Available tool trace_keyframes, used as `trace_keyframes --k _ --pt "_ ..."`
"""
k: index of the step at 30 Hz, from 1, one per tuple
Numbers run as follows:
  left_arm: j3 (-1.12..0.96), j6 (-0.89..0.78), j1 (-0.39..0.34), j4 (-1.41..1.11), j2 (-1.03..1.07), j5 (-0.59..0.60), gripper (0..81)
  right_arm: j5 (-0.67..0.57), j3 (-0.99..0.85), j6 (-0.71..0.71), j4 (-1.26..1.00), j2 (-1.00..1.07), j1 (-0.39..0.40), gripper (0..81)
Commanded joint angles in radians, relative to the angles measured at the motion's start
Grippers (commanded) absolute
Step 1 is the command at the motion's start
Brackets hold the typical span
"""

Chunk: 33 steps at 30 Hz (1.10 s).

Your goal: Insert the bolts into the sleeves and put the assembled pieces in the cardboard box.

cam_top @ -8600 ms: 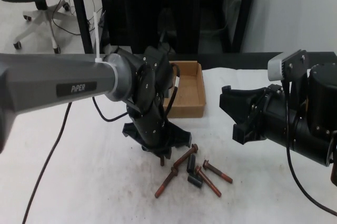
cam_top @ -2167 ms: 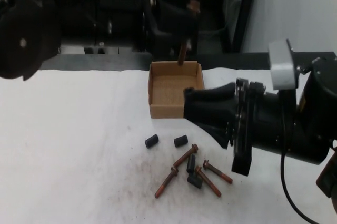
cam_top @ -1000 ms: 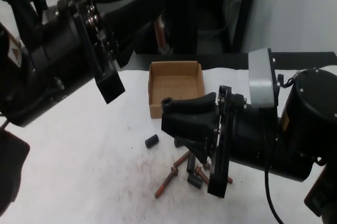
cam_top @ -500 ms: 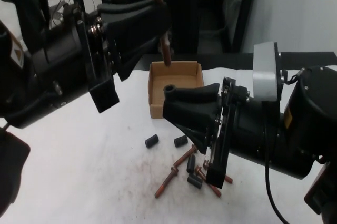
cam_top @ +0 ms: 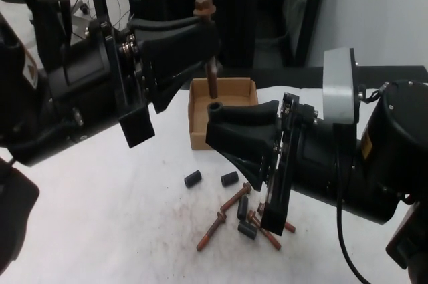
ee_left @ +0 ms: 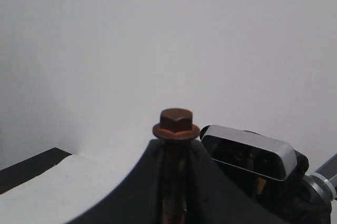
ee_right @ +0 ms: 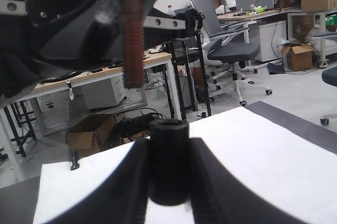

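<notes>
A rusty bolt [cam_top: 212, 70] hangs upright, head up, in the left gripper [cam_top: 208, 29]. Its threaded tip is just above a black sleeve [cam_top: 215, 107], which stands upright in the right gripper [cam_top: 217, 119]. Behind them sits the open cardboard box [cam_top: 200, 138]. Nearer, loose bolts [cam_top: 235, 196] and loose sleeves [cam_top: 193, 179] lie scattered.

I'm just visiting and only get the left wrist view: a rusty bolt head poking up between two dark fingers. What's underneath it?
Observer: In the right wrist view, the threaded tip of the bolt hangs just above the mouth of a black sleeve, not yet inside it.
Operator: What keeps that sleeve standing?
Observer: The right gripper is shut on it and holds it upright.
Operator: And where would the joined pair go?
Observer: The high view shows the cardboard box on the white bench, just beyond the sleeve.
</notes>
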Motion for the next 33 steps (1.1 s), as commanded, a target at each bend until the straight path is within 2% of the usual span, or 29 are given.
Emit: trace_keyframes --k 1,8,12,33 --pt "-0.002 -0.008 0.002 0.025 -0.011 0.014 0.0 -0.006 -0.013 -0.008 -0.02 -0.008 0.001 0.8" --pt "-0.002 0.044 0.002 0.07 -0.011 0.011 0.0 -0.022 -0.013 -0.008 -0.042 -0.008 0.001 0.8" --pt "-0.002 0.089 0.002 0.07 -0.011 -0.046 0.0 -0.033 -0.013 0.0 -0.05 -0.008 0.001 0.8" --pt "-0.002 0.083 -0.017 0.068 -0.011 -0.068 0.0 -0.03 -0.013 0.0 -0.015 -0.008 0.001 0.8"
